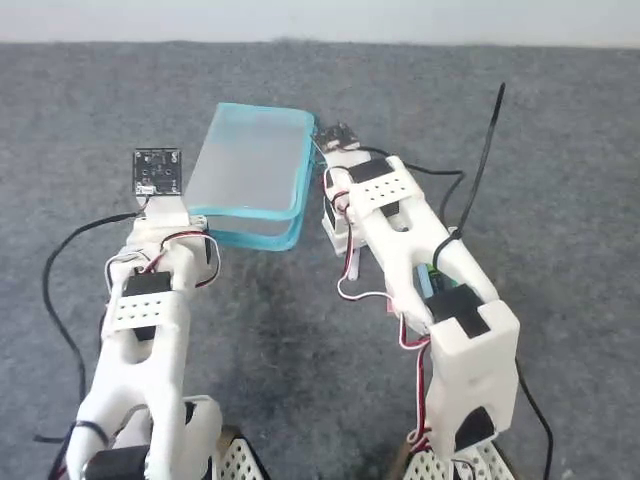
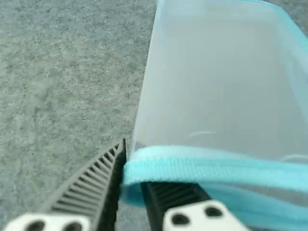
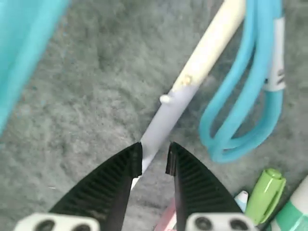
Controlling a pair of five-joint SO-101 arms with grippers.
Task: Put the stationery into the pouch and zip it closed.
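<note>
Left gripper [image 2: 134,166]: jaws closed on the teal zipper band [image 2: 216,168], holding the translucent pouch [image 1: 250,160] by its 7 o'clock corner as the high view shows it. Right gripper [image 3: 154,156]: at the pouch's 3 o'clock edge, jaws part open over the near end of a pale pen [image 3: 207,57]. The barrel runs out ahead of the jaws at a slant to the right, angled away from their line. The pouch mouth faces 6 o'clock and appears to gape, so it lies toward 9 o'clock from the right gripper. Judgement: the right arm carries and the left holds, and the pen must swing round to meet the mouth lengthwise. A green-capped marker [image 3: 267,190] and a teal cord loop [image 3: 275,113] lie just beside the pen.
</note>
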